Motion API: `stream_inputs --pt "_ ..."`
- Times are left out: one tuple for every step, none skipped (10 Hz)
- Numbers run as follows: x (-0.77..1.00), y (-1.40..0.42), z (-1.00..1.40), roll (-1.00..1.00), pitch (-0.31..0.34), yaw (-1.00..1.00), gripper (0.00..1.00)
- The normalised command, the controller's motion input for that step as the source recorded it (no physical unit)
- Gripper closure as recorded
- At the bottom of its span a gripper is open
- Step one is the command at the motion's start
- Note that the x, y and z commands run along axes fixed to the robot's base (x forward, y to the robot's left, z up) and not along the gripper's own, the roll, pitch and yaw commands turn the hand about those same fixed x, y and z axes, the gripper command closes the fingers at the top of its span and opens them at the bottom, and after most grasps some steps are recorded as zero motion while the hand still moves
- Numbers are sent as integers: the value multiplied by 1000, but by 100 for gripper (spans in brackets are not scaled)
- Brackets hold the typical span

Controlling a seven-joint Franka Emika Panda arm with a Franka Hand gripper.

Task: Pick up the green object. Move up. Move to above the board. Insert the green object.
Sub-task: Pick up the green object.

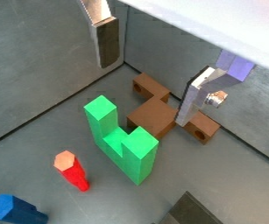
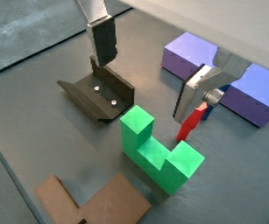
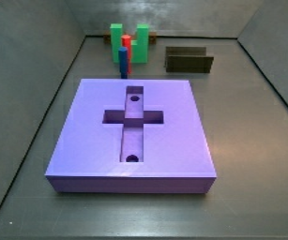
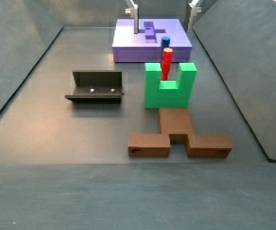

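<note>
Two silver fingers (image 2: pixel 202 87) of the hand (image 2: pixel 152 63) stand wide apart and empty, above the bright green U-shaped block (image 2: pixel 158 149), which stands on the grey floor (image 4: pixel 56 108) beneath their gap, prongs up, notch line crossing between the fingers. The large purple slab with cross-shaped recess (image 3: pixel 131 131) lies well apart. In one side view the hand is out of sight; in the other its fingers show at the top edge, high above the table.
</note>
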Motion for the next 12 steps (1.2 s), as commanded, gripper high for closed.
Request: stream_inputs --pt "0 9 -29 -83 -104 0 0" --pt "26 0 0 0 0 0 0" --pt "0 0 -43 0 -34 -40 0" --pt "269 0 -214 -19 0 -129 0" --pt "360 -29 -240 0 0 -57 0" --pt "389 -80 -509 0 -37 -26 0" --pt "129 -34 -454 0 -76 0 0" --pt "0 0 -317 0 -71 0 0" --pt "0 -9 -249 0 -61 0 0" --pt "0 0 -251 0 -57 0 0" --pt "63 0 -326 0 -60 0 0" --pt "189 0 -449 0 -83 0 0"
